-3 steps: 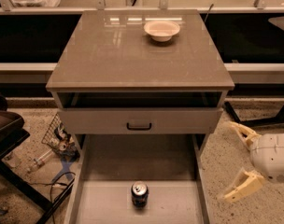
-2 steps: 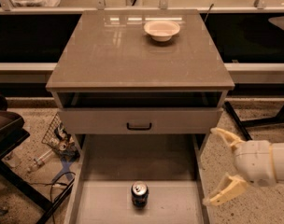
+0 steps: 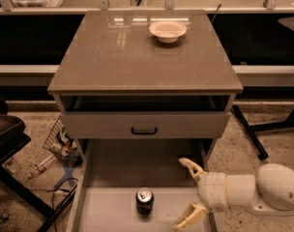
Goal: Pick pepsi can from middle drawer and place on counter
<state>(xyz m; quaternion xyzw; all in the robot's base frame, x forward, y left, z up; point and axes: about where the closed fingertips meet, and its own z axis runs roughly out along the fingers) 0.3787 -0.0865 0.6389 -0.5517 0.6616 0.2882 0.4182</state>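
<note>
The pepsi can (image 3: 144, 201) stands upright on the flat bottom of the middle drawer (image 3: 108, 211), which is pulled out at the bottom of the view. My gripper (image 3: 188, 194) is open, over the drawer's right part, a little right of the can and apart from it. Its pale fingers (image 3: 192, 167) point left toward the can. The counter (image 3: 118, 57) is the glossy grey-brown top of the cabinet above.
A pale round bowl (image 3: 167, 31) sits at the back of the counter. The top drawer front with a black handle (image 3: 143, 130) is slightly pulled out above the middle drawer. Clutter and cables (image 3: 60, 149) lie on the floor at left.
My gripper has moved left from beside the cabinet to over the open drawer, closer to the can. The can and bowl have not moved.
</note>
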